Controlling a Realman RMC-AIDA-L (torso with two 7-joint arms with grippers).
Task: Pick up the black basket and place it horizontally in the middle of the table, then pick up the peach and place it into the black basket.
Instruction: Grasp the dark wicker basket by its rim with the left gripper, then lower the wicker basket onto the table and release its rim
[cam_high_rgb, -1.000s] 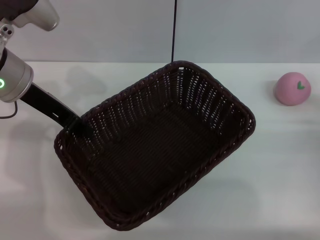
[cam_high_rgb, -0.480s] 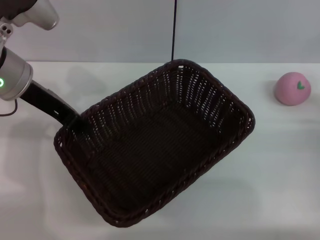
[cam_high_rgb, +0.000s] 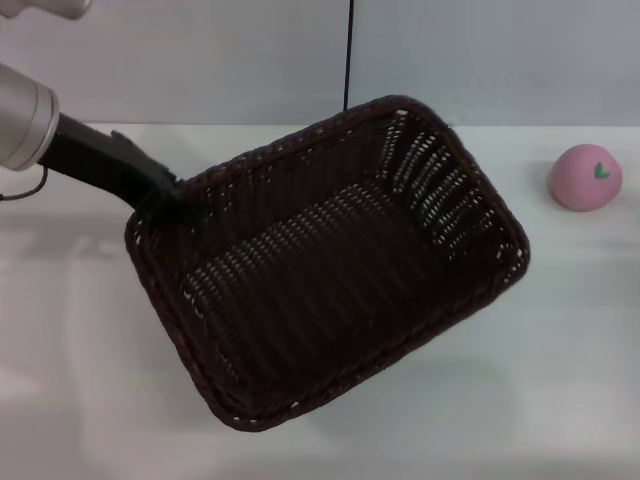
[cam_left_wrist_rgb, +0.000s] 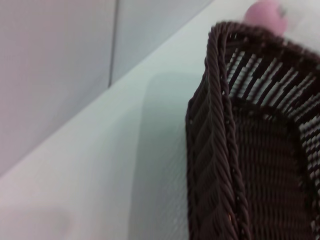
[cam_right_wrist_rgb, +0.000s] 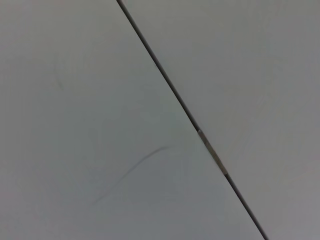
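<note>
Nothing legible anywhere: no words, brands or numbers on the black basket, the table or the peach (only a small green leaf mark there, near the far right corner).

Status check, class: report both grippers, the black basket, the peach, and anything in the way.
Left gripper shut on the black basket rim, basket skewed over the table. Right gripper out of view. The peach sits alone at far right. Nothing blocking.

Left claw grips the tilted black basket by its rim.
</note>
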